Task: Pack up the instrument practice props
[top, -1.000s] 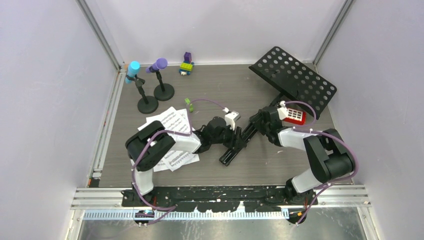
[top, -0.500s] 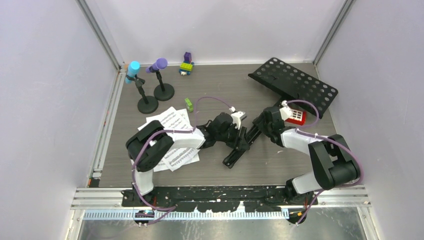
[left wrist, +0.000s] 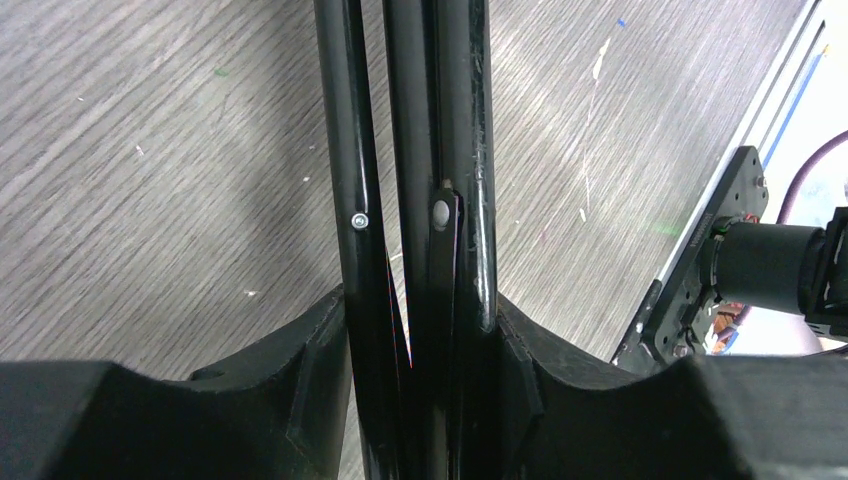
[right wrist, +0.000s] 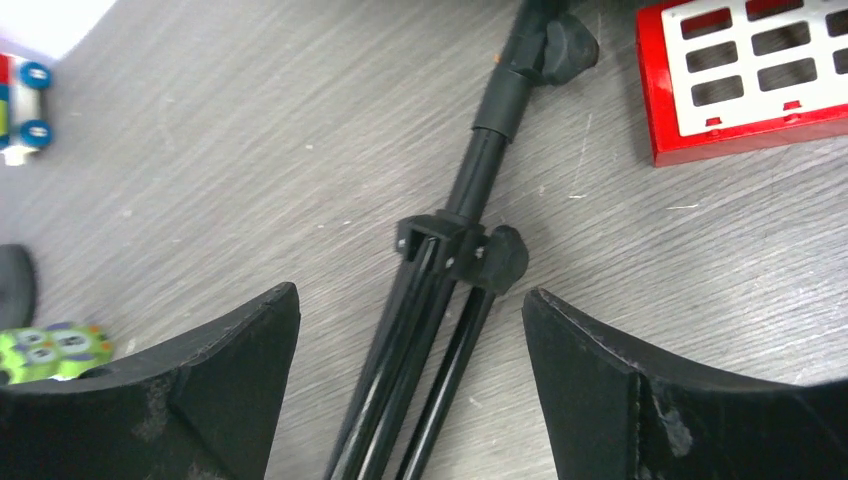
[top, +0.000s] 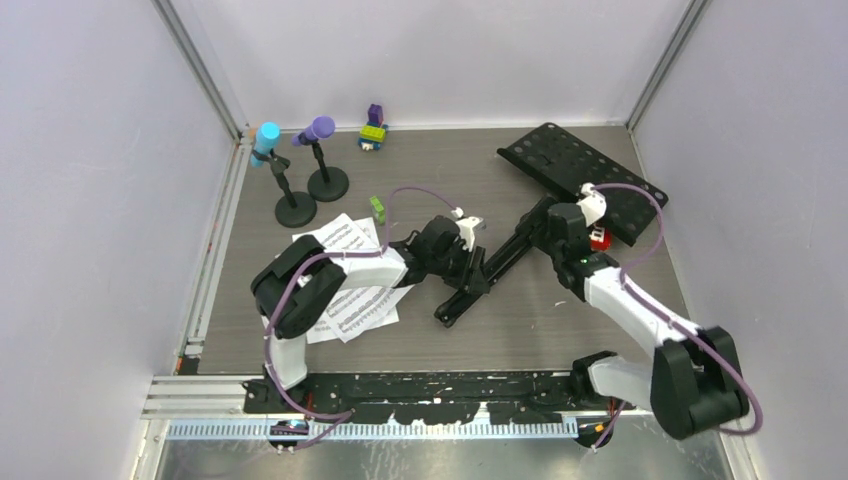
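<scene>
Black perforated-metal music rack (top: 590,178) lies tipped over at far right — its tripod legs (top: 452,308) folded into one bundle, slanting toward near centre. White sheet-music pages (top: 340,236) fan out at left (partly hidden). Cyan microphone (top: 266,138) and purple microphone (top: 319,129) sit tilted in two black round-based holders (top: 296,211) — far left.

The perforated desk of the music rack (top: 590,180), which had been tilted up off the surface (top: 560,320), came down and lay nearly flat at the far right. The right gripper (right wrist: 412,320) widened its jaws, so its fingers stood clear on either side of the pole (right wrist: 483,160) and folded legs (right wrist: 400,400). The right arm (top: 640,310) stretched out, its elbow swinging toward the near right corner. From above, the red block (right wrist: 745,75) went from plain sight to mostly hidden under the wrist.
</scene>
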Available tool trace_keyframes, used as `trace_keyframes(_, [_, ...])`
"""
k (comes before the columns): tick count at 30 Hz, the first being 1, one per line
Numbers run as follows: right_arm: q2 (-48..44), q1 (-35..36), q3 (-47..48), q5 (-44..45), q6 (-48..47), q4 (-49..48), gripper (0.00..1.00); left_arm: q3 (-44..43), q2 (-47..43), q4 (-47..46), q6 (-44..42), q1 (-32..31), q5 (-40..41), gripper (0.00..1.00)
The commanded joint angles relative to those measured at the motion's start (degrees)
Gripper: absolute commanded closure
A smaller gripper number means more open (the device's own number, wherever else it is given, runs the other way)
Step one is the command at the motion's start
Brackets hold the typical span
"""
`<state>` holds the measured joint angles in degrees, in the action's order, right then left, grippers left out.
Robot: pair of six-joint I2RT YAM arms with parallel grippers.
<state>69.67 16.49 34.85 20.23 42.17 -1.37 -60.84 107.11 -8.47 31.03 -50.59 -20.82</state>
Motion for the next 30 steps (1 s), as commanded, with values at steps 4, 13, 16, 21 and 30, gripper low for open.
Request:
trace_keyframes(4, [-16.1,-0.1,0.6,-3.6,-2.4,9.5,0.13,-0.1,1.1,-11.1,-1.8,-0.6,-2.2,0.60])
trace_keyframes(13, [-29.4,-0.1,1.7,0.4,-7.3,21.4,0.11,1.7,-1.7,-8.5,-2.7,-0.6,3.9,0.25])
trace_keyframes(16, [-29.8,-0.1,3.1,2.9,-6.2,25.3,0.10,1.5,-3.6,-5.3,-4.1,-0.6,7.5,0.19])
trace_keyframes(21, [-27.2,-0.1,8.7,5.0,-5.6,33.9,0.00,0.6,-10.4,4.0,-7.5,-0.6,16.3,0.08])
trace_keyframes(30, [-18.0,-0.1,20.3,2.5,-4.1,50.3,0.00,1.2,-33.0,26.0,-11.4,-0.4,44.0,0.00])
